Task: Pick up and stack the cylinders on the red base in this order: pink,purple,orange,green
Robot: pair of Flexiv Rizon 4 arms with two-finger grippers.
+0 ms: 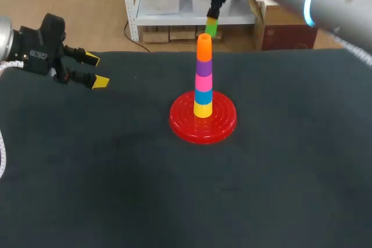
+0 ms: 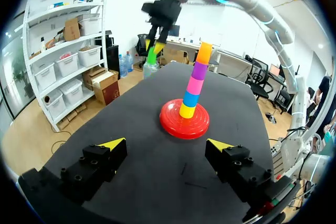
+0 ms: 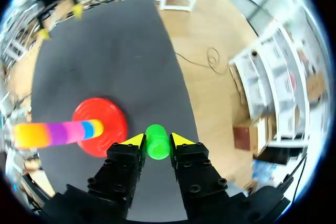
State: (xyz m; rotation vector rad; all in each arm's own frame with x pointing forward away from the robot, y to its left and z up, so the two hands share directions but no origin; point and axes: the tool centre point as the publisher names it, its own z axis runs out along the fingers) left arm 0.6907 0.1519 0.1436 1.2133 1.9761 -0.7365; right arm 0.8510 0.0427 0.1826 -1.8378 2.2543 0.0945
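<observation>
The right jaws are clamped on the green cylinder (image 3: 157,141), which sits between them in the air. Just below and beside them the stack (image 1: 203,88) stands on the red base (image 1: 224,123), with the orange cylinder (image 1: 204,47) topmost. The left jaws stand apart over the bench (image 1: 116,172), and the base is well ahead of them.

A round red base (image 1: 185,127) with ridged rings is set flat near the middle of the table. Five cylinders are stacked upright on its centre: yellow (image 1: 203,109) at the bottom, then blue (image 1: 203,96), pink (image 1: 203,82), purple (image 1: 203,67), and orange (image 1: 204,49) on top. A green cylinder (image 1: 211,28) is held in the air between the two fingers of the right gripper (image 3: 157,140), just beyond and slightly right of the orange one.
</observation>
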